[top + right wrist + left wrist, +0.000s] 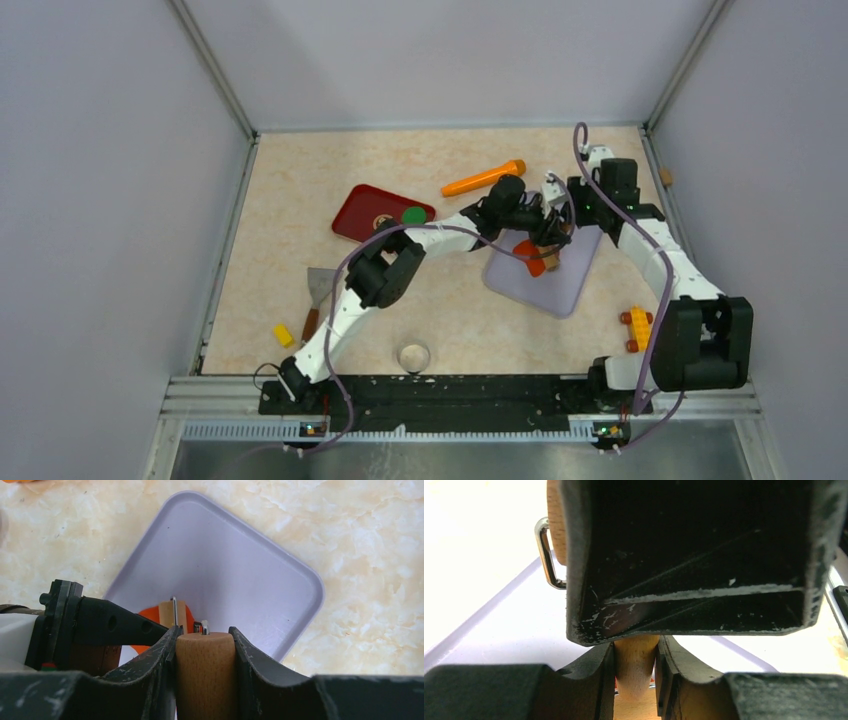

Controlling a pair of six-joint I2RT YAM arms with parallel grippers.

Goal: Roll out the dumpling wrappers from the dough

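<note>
Clamping the wooden rolling pin (205, 680), left gripper (635, 652) and right gripper (204, 641) rest it on the orange dumpling wrapper (149, 613).

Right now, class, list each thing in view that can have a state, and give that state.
left gripper, shut on the wooden roller
right gripper, shut on the wooden roller
wooden roller, held by both grippers over the lavender tray
dumpling wrapper, lying on the lavender tray, partly hidden by the wooden roller
green disc, lying on the red tray
</note>
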